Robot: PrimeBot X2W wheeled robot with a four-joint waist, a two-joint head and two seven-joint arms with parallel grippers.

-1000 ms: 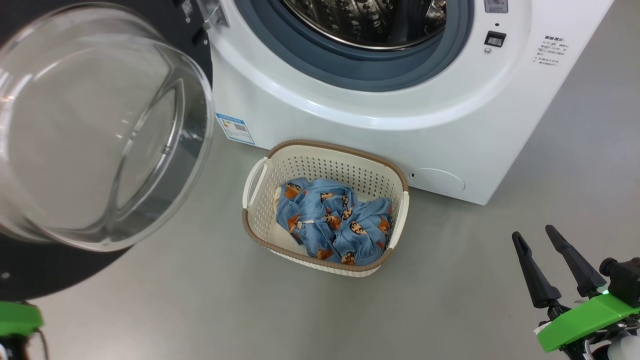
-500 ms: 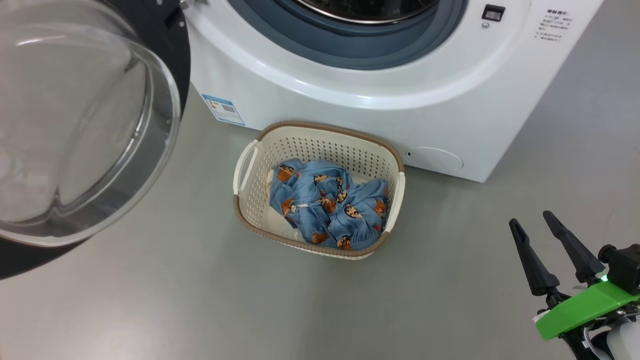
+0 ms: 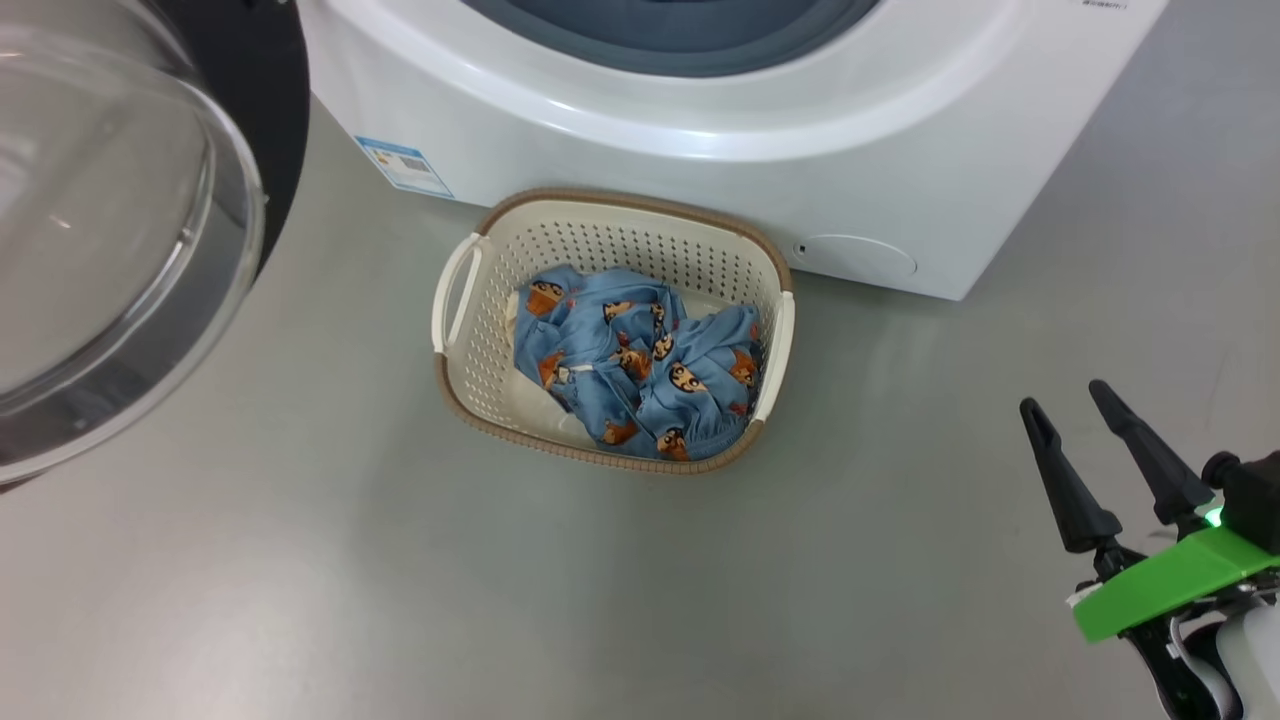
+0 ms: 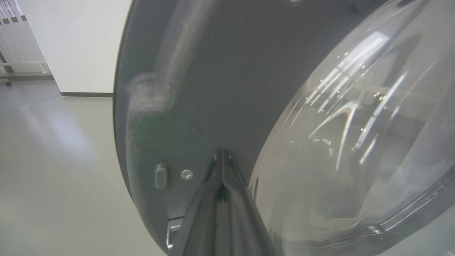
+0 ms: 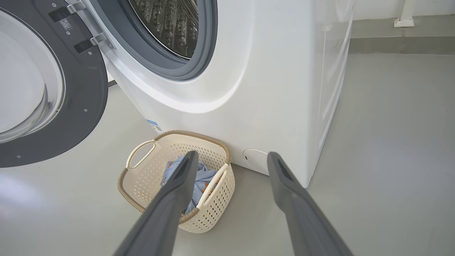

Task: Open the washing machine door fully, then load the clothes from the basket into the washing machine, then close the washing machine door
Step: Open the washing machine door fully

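The washing machine stands white at the top, and its door is swung open at the left, glass bowl bulging toward me. On the floor in front sits the cream basket with the light-blue printed clothes bunched inside. My right gripper hovers open and empty at the lower right, well clear of the basket. In the right wrist view the gripper points at the basket, clothes and the steel drum. My left gripper is shut, tips at the door's dark inner rim.
Grey floor spreads around the basket. The machine's right side faces more floor. A white wall and a railing lie beyond the door's edge.
The head camera has moved: machine, basket and door slid up and left in its picture, and the drum opening left the top edge. The right gripper stays open.
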